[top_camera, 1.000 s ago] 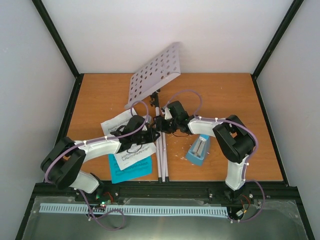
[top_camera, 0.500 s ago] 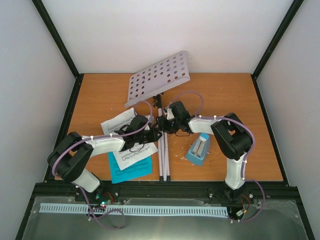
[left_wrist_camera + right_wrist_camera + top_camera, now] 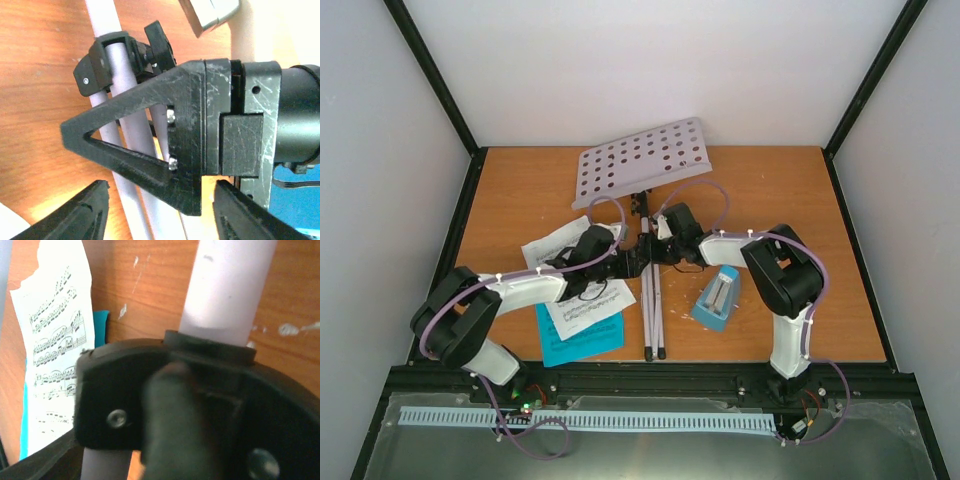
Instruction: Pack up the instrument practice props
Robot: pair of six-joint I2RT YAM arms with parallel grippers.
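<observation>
The music stand lies on the table, its white perforated desk [image 3: 640, 160] raised at the back and its folded grey legs [image 3: 653, 305] pointing to the near edge. My right gripper [image 3: 657, 247] is open at the stand's tube by the black collar [image 3: 115, 390]; its black finger [image 3: 135, 135] lies across the tubes [image 3: 132, 125]. My left gripper [image 3: 631, 262] is open, its fingers [image 3: 85, 210] spread either side of the legs. The light-blue metronome [image 3: 718, 297] lies to the right. White music sheets [image 3: 568, 272] and a blue sheet [image 3: 580, 338] lie under my left arm.
Black frame posts [image 3: 435, 80] and white walls close in the table on three sides. A black rail [image 3: 640, 375] runs along the near edge by the arm bases. A white sheet [image 3: 55, 350] shows beside the stand in the right wrist view.
The stand's desk has swung to the right and lies flatter. The legs have shifted slightly right. Both grippers have stayed at the stand's joint, the left arm moving a little forward.
</observation>
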